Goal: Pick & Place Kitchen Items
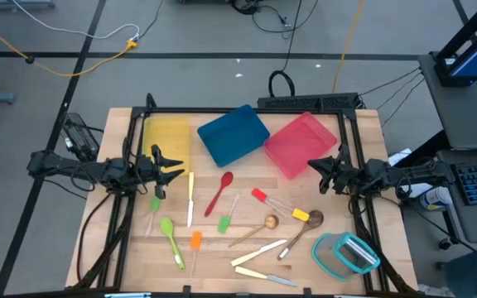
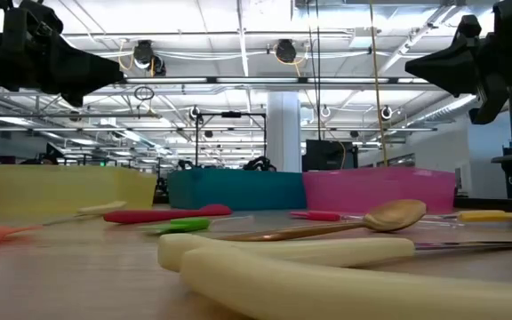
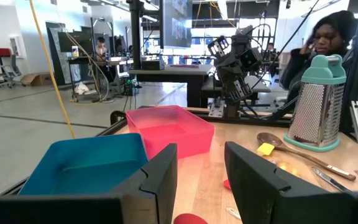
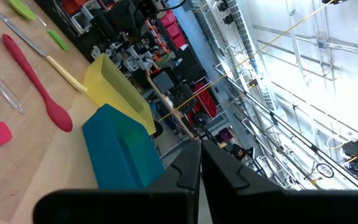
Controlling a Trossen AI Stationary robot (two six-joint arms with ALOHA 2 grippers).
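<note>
The kitchen items lie scattered flat on the wooden table: a red spoon point(image 1: 219, 192), a green spoon point(image 1: 171, 236), a cream knife point(image 1: 190, 199), two wooden spoons point(image 1: 255, 230) point(image 1: 301, 230), two more cream knives point(image 1: 259, 252), and short orange point(image 1: 195, 242), green point(image 1: 224, 222), red point(image 1: 259, 196) and yellow point(image 1: 301, 215) pieces. My left gripper point(image 1: 176, 170) point(image 3: 201, 180) hovers level above the table's left side, open, with nothing between its fingers. My right gripper point(image 1: 311, 168) point(image 4: 201, 165) hovers above the right side, shut and empty.
Yellow point(image 1: 166, 136), blue point(image 1: 233, 134) and pink point(image 1: 301, 145) trays stand along the far edge. A teal-topped metal grater point(image 3: 319, 102) with a teal rim around its base sits at the near right corner. A person point(image 3: 328, 37) sits beyond the right side.
</note>
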